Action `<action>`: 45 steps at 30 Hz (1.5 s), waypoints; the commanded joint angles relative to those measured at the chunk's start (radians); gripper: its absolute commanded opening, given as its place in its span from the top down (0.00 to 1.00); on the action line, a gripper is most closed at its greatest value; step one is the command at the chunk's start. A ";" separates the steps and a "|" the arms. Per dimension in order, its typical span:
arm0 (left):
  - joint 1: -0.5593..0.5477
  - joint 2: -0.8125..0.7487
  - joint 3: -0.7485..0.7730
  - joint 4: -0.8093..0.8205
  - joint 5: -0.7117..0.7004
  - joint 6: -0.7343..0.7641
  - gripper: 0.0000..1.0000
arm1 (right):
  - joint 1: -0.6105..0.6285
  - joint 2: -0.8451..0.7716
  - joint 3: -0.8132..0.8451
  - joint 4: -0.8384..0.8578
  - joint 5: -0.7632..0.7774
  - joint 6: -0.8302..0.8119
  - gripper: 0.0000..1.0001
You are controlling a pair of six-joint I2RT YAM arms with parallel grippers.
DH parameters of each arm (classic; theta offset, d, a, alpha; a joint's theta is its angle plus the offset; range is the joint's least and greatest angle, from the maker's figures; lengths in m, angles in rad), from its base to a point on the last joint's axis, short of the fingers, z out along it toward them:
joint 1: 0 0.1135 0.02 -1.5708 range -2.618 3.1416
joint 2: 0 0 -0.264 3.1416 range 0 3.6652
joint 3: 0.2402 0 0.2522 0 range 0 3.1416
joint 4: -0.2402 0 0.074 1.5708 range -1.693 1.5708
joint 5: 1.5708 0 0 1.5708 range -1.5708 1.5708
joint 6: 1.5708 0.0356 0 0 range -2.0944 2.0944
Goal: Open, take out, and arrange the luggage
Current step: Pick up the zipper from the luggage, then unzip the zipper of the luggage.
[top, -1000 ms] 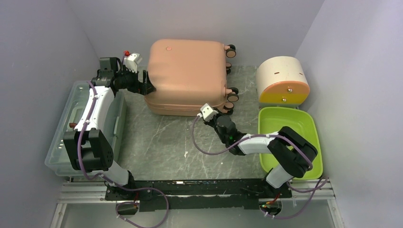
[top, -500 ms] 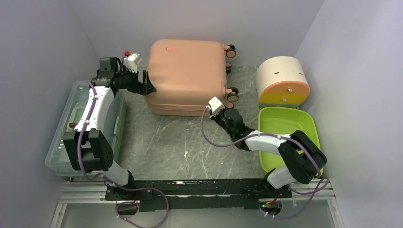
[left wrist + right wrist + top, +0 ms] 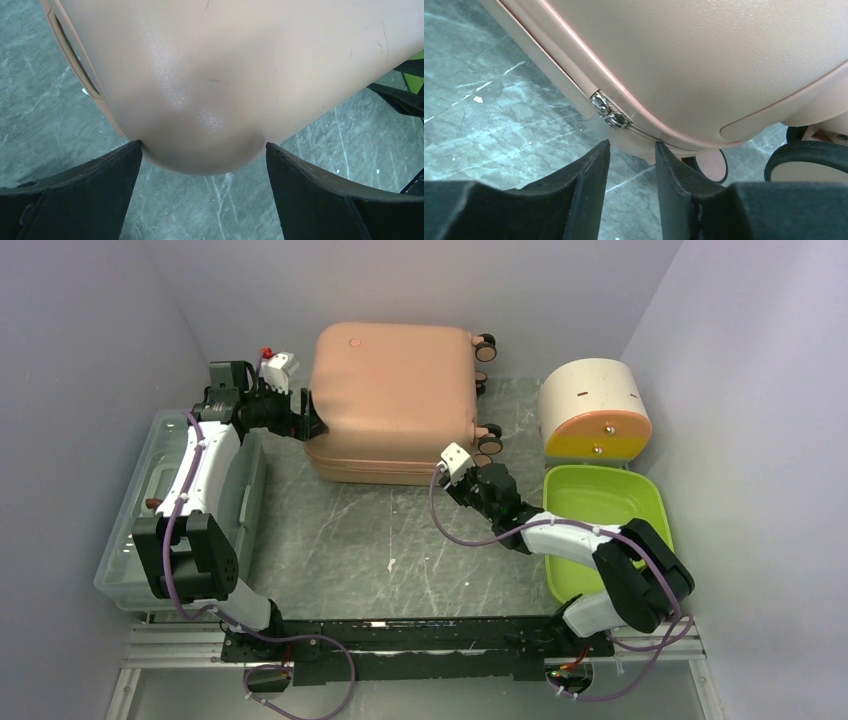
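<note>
L fingers [image 3: 80, 195] wide astride luggage [image 3: 215, 65] corner, R fingers [image 3: 569, 200] barely parted, zip pulls [image 3: 608, 113] wrist-only.

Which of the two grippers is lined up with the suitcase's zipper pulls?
The right gripper: its nearly closed fingers point at the two zipper pulls on the suitcase seam; the left gripper straddles a rounded corner, spread wide.

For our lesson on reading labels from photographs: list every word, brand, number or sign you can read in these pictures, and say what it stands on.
No readable text in any view.
Round mark on top of the salmon-pink suitcase: too small to read.
Zip pullers on the suitcase's seam: no legible marking.
</note>
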 commanded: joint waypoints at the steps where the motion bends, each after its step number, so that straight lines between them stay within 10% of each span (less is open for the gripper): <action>1: -0.007 -0.037 0.003 -0.007 0.045 -0.018 0.00 | 0.008 0.008 -0.009 0.075 0.042 -0.053 0.56; 21: -0.009 -0.023 0.013 -0.004 0.045 -0.029 0.01 | 0.092 0.103 0.117 -0.009 0.207 0.097 0.51; 45: -0.010 -0.021 0.005 0.001 0.053 -0.031 0.01 | 0.096 0.084 0.258 -0.319 0.049 0.409 0.55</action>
